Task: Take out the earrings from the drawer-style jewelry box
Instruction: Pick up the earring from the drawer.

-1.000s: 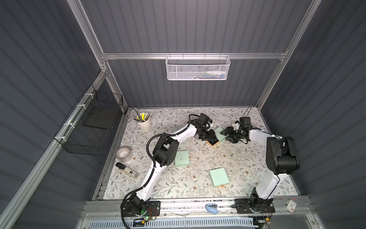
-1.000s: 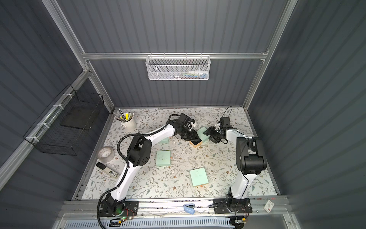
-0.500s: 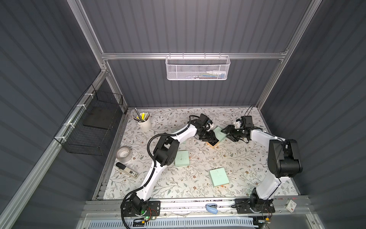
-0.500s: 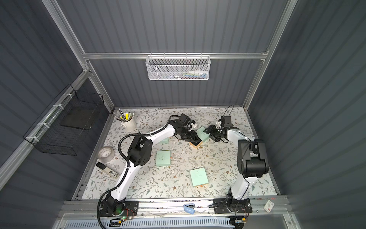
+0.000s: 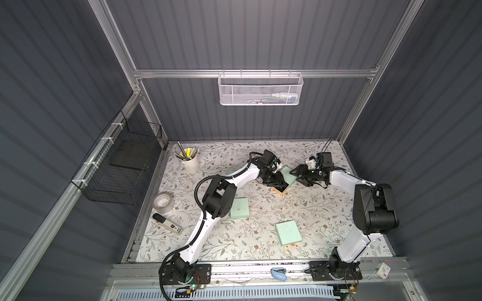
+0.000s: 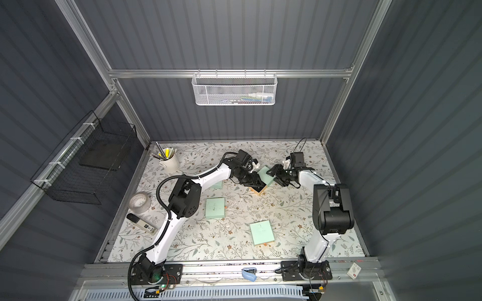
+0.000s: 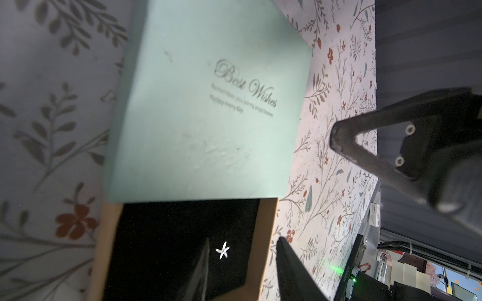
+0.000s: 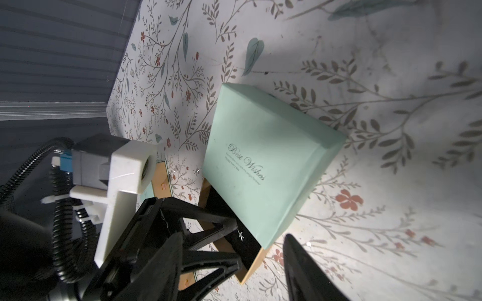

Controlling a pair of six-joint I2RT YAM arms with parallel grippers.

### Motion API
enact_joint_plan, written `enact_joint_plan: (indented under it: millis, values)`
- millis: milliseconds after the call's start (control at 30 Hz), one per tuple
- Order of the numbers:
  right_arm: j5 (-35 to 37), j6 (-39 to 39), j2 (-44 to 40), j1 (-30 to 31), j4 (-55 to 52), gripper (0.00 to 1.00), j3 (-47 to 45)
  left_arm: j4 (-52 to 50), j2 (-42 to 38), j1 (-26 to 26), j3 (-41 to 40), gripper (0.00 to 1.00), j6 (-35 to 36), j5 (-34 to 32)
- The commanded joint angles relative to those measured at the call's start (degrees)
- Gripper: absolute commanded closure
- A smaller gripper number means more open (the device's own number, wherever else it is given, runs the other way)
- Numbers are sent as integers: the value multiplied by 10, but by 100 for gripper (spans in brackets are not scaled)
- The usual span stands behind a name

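Nearest, on the front rail, a blue clip-like thing (image 5: 279, 274) and a small white card (image 5: 383, 270). Next, on the floral cloth (image 5: 326, 208), a front mint box (image 5: 289, 232) and, well apart from it beside the left arm's elbow, a second mint box (image 5: 240, 207). Off toward the side wall, a black-and-white marker (image 5: 167, 227) and a tape roll (image 5: 163, 202). Farther in, the drawer-style jewelry box (image 5: 289, 174), its mint sleeve (image 7: 208, 117) lettered "Best Wishes", its kraft drawer (image 7: 267, 221) standing partway out with the black lining bared. On that lining, one earring (image 7: 223, 250), a tiny white star. Left gripper (image 7: 243, 241) low over the drawer, fingers apart, one tip over the lining and the other by the kraft wall, the star between them; contact with it not clear. Right gripper (image 5: 295, 175) just beside the sleeve, fingers spread and empty. On the cloth just beside the sleeve, one more star-headed stud (image 8: 197, 171). Beyond, a cup of pens (image 5: 190, 163) near the back corner. On the side wall, a black wire basket (image 5: 122, 166). Farthest, on the back wall, a white mesh basket (image 5: 260, 90).
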Motion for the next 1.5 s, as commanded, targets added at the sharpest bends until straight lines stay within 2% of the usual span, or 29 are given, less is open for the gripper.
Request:
enact_joint_plan:
  millis: [0, 367, 600, 800, 1000, 1200, 1467]
  values:
    - [-12, -6, 11, 3, -3, 38, 9, -29, 23, -7, 18, 56, 1, 17]
    - [-24, -5, 29, 2, -3, 38, 19, -24, 38, -10, 30, 55, -8, 42]
    - [-25, -4, 34, 2, -4, 38, 24, -1, 40, -10, 29, 62, -23, 63]
    - [-30, 4, 39, 3, 1, 39, 25, 7, 42, -9, 25, 63, -28, 72]
    - [15, 2, -10, 1, -7, 39, -12, 8, 36, -8, 17, 63, -27, 67]
    - [-22, 22, -5, 6, 31, 40, -56, 15, 35, -8, 12, 64, -29, 75]
    - [-57, 46, 19, 21, 66, 41, -57, 24, 36, -8, 4, 64, -33, 80]
